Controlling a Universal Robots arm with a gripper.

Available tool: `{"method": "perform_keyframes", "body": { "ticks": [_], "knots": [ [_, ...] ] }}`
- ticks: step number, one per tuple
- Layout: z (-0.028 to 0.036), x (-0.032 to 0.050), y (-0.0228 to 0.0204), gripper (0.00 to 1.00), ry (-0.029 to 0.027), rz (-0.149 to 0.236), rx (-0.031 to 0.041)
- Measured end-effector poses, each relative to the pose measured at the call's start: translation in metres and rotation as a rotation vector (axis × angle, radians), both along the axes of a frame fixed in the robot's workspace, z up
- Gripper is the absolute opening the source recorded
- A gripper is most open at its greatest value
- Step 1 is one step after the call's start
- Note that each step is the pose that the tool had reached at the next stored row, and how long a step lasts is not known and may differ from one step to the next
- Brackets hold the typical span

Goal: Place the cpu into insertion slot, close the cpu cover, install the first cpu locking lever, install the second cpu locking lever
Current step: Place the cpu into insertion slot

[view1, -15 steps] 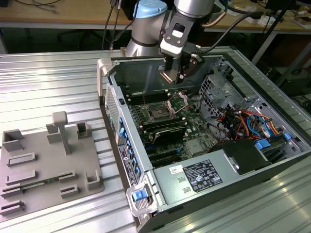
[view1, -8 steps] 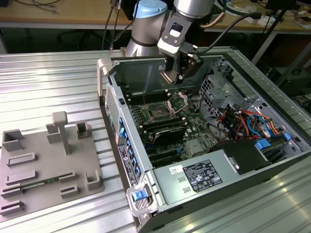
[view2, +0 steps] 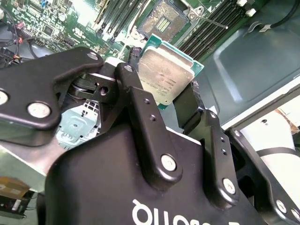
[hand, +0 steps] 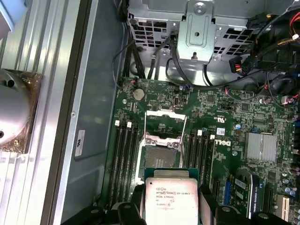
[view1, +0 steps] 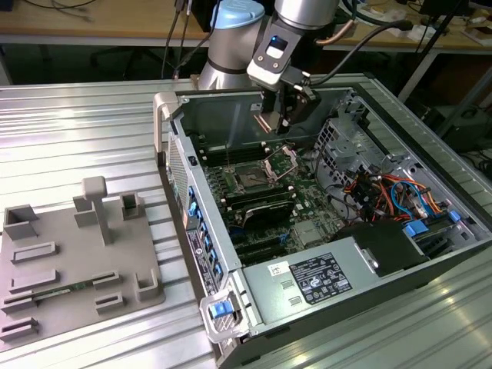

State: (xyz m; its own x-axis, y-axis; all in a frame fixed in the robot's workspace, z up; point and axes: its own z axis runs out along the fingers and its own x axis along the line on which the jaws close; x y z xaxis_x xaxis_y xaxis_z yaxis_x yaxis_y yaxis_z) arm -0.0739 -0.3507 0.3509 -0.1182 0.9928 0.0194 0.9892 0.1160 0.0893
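1. The gripper hung over the open computer case, near twelve o'clock in the exterior view and above the green motherboard.
2. Its two black fingers were drawn in to the width of the cpu. They pinched it by two opposite edges, with nothing else in their hold.
3. The chip's silver-grey top faced both wrist cameras, and a tan face showed in the exterior view.
4. The cpu was held in the air, clear of the board and not seated. In the exterior view it hung at about one o'clock from the insertion slot, well above it.
5. In the first wrist view the slot's square contact field lay bare and uncovered.
6. The cpu cover stood tilted up on its hinge, at about two o'clock from the slot in the exterior view. Its open window left the slot exposed.
7. A thin metal lever lay just beside the slot in the second wrist view. Whether it was latched could not be told.
8. Dark memory slots ran along both sides of the slot, and a pale ribbed heatsink sat further along the board.
9. A bundle of red, orange and blue cables lay at three o'clock in the exterior view, and a labelled power supply at five o'clock.
10. A grey fixture tray sat at eight o'clock on the ribbed metal table, well apart from the gripper.
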Motion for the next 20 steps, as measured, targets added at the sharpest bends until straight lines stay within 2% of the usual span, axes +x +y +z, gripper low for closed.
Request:
{"method": "perform_keyframes", "body": {
  "ticks": [3, 4, 5, 6, 7, 8, 9, 10, 11, 12, 13, 15, 17, 18, 19, 20],
  "knots": [
    [-0.0019, 0.0, 0.0, 0.55, 0.0009, -0.049, 0.0001],
    [-0.0019, 0.0, -0.0001, 0.55, 0.0016, -0.054, -0.0001],
    [-0.0021, -0.0001, 0.0, 0.55, 0.0063, -0.058, 0.0003],
    [-0.0024, -0.0001, 0.0, 0.55, 0.0147, -0.06, 0.0002],
    [-0.003, -0.0001, 0.0, 0.55, 0.0432, -0.068, -0.0006],
    [-0.0033, -0.0001, -0.0001, 0.55, 0.0566, -0.072, -0.0008],
    [-0.0036, 0.0, -0.0001, 0.55, 0.0664, -0.075, -0.0011],
    [-0.0048, 0.0, 0.0, 0.55, 0.0845, -0.081, -0.0019],
    [-0.0059, 0.0, 0.0, 0.55, 0.0902, -0.083, -0.002],
    [-0.0072, 0.0, -0.0001, 0.55, 0.0932, -0.085, -0.0022],
    [-0.0105, 0.0, -0.0001, 0.55, 0.0928, -0.086, -0.0019],
    [-0.0146, 0.0, -0.0003, 0.55, 0.0864, -0.087, -0.0017],
    [-0.018, 0.0, -0.0003, 0.55, 0.0856, -0.087, -0.0017],
    [-0.0188, -0.0001, -0.0003, 0.55, 0.0823, -0.087, -0.0017],
    [-0.0193, 0.0, -0.0002, 0.55, 0.0745, -0.087, -0.0013],
    [-0.02, 0.0, -0.0003, 0.55, 0.0622, -0.087, -0.0006]
  ]
}}
